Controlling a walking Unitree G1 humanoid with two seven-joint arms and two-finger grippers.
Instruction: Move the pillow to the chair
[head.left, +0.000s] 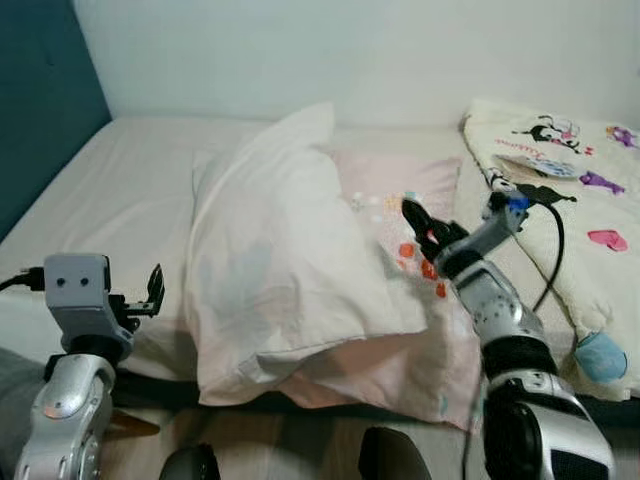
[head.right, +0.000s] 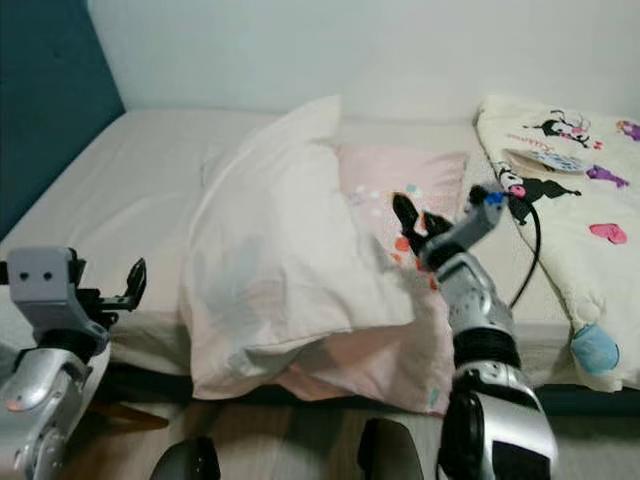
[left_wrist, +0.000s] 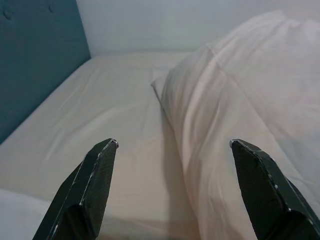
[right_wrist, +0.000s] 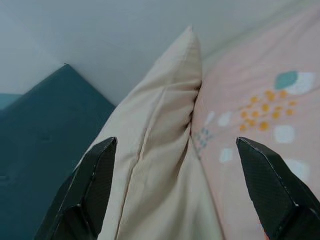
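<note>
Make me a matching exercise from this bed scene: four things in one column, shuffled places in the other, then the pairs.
1. white pillow
2. pink patterned pillow
3. cartoon-print blanket
4. left tool

A. on the bed's right side
B. lying on top of another pillow
C. by the bed's near edge, left of the pillows
D. partly under the white pillow

Pairs: 1-B, 2-D, 3-A, 4-C

The white pillow (head.left: 280, 260) hides most of the pink pillow (head.left: 400, 340) beneath it. At three o'clock, the patterned blanket (head.left: 570, 200) runs off the edge.
</note>
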